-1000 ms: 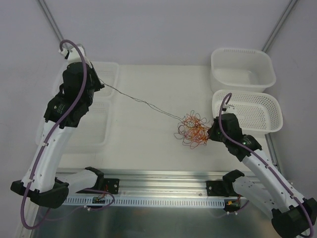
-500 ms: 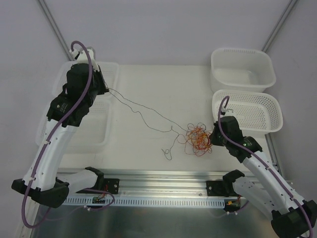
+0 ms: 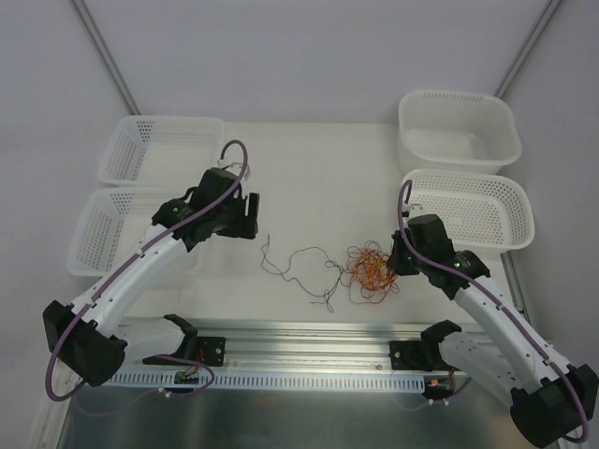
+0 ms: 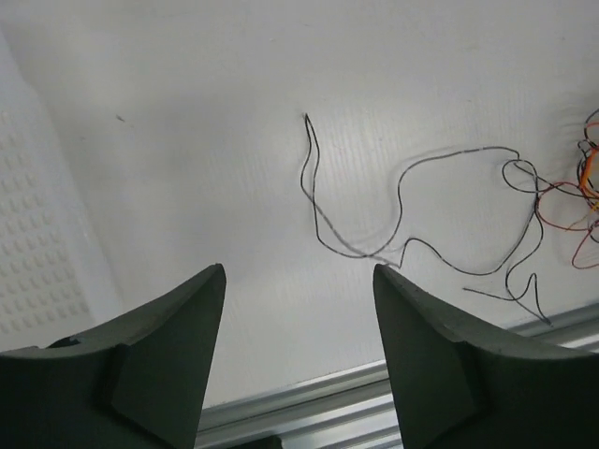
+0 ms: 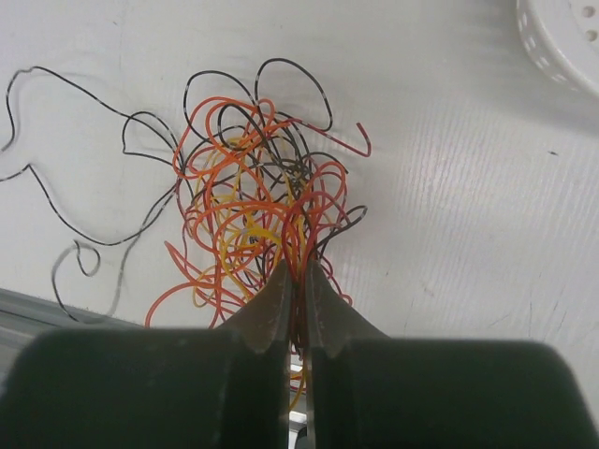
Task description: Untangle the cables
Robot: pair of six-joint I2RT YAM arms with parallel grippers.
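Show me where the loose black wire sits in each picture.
Top view: black wire at table centre, just left of the tangle.
Left wrist: black wire mid-picture; tangle at the right edge.
Right wrist: black wire on the left; tangle central.
Shared landmark: the tangle.

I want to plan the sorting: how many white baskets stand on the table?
4. On the left side: far left basket and near left basket. On the right side: far right basket and near right basket. None appears hidden.
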